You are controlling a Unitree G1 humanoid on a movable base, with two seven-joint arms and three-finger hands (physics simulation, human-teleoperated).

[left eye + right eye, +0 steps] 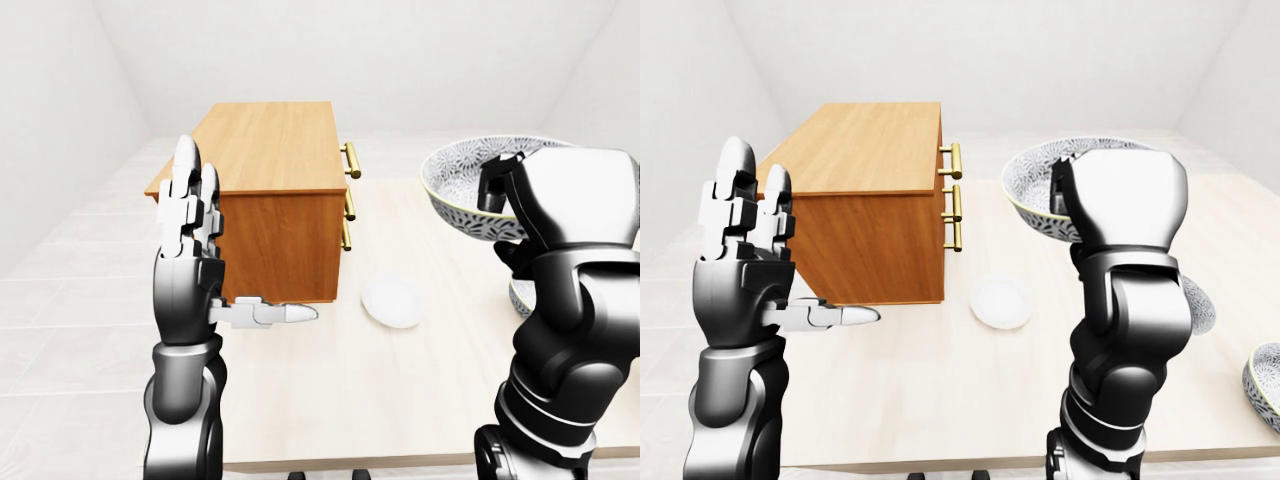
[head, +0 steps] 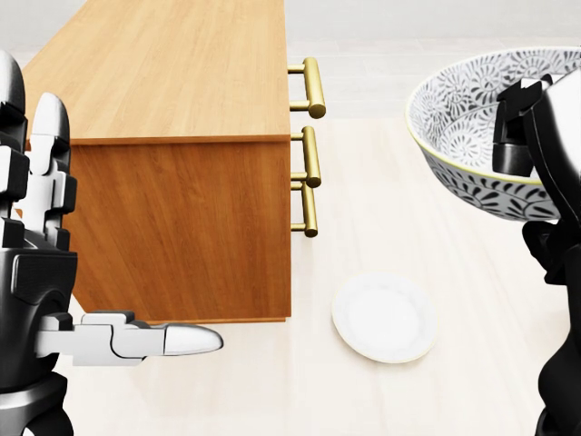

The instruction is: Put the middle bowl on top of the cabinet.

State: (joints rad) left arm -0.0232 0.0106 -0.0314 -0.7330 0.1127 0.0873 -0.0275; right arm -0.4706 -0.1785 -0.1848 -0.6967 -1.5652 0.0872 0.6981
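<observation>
Fig.: task approx. half done. Patterned bowl point(image 2: 463, 118) is airborne, its rim clamped by the right hand point(image 2: 543, 113) fingers. The cabinet point(image 2: 172, 73) top lies left of those fingers, bare; carry-over & release remain. Left hand point(image 2: 36, 263) is empty, fingers spread, cabinet side just beyond them. No brands or text legible.

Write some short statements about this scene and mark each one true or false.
1. The right robot hand holds the patterned black-and-white bowl up, right of the brown wooden cabinet in the head view. True.
2. The bowl rests on the cabinet top. False: it is held in the air.
3. The left robot hand is open and empty. True.
4. The round white plate lies on the cabinet. False: it lies on the pale table beside it.
</observation>
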